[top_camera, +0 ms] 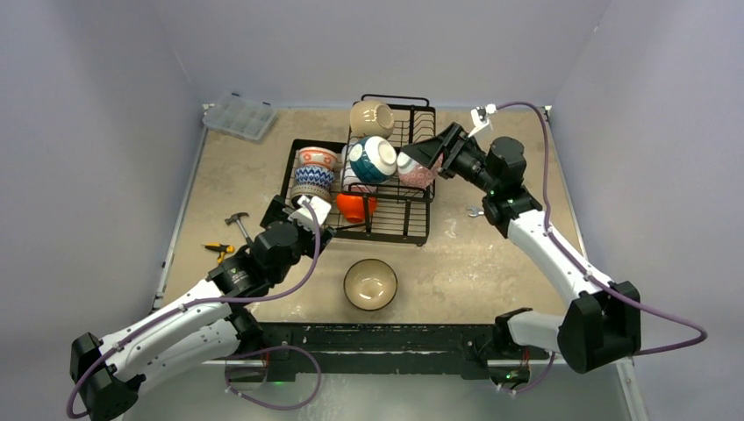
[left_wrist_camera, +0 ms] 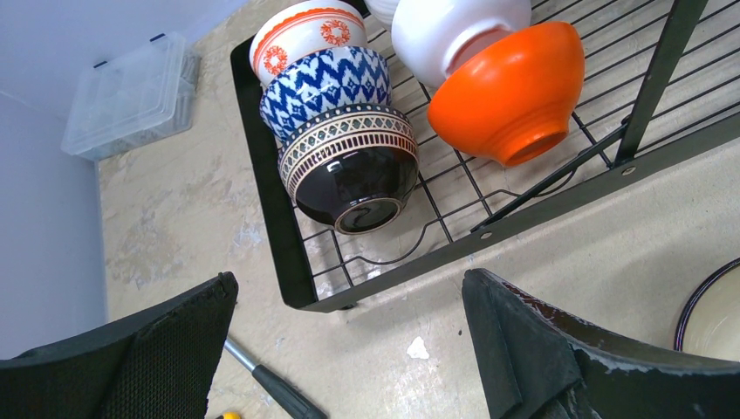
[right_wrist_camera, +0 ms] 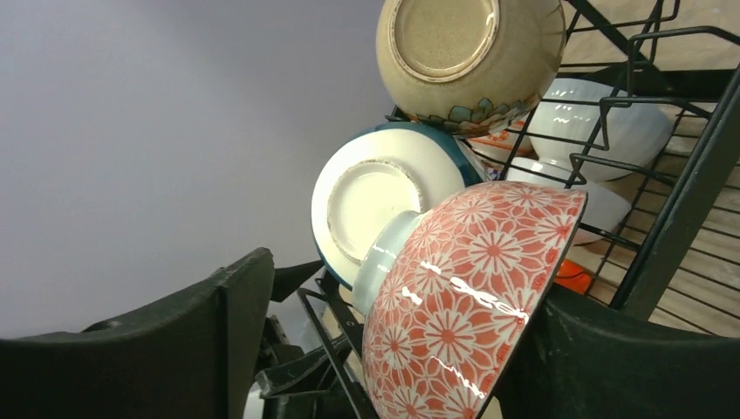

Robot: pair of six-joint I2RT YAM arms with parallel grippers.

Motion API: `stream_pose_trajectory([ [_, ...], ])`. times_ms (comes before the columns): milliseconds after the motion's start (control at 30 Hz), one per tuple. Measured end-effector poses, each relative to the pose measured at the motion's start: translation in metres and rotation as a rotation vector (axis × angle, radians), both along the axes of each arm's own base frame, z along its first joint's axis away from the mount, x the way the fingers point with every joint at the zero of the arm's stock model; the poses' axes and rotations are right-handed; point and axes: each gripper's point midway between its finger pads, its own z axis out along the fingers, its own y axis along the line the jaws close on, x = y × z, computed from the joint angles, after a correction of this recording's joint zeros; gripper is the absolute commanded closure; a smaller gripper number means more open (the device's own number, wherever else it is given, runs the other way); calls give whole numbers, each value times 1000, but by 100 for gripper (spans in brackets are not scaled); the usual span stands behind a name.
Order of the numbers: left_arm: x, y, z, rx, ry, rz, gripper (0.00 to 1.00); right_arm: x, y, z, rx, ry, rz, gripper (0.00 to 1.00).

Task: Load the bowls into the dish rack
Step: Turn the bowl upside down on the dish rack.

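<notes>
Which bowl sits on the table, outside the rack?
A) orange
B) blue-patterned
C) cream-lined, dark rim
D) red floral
C: the cream-lined bowl stands upright on the table in front of the dish rack, apart from it; the other three are in the rack.
</notes>
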Motion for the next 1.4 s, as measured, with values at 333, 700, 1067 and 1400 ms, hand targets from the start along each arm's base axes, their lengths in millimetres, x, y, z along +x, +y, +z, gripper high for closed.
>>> stream_pose_trajectory([
  [333,0,0,1,-5,-4,0,1,2,-20,2,-108,3,-112,2],
  [700,0,0,1,-5,-4,1,1,5,-41,2,-229,1,-211,1],
  [1067,-4,-4,2,-118,34,32,1,8,-72,0,-408,-32,-332,1],
  [1400,-23,-21,-9,-408,213,112,10,-2,-76,12,-470,-116,-310,1],
])
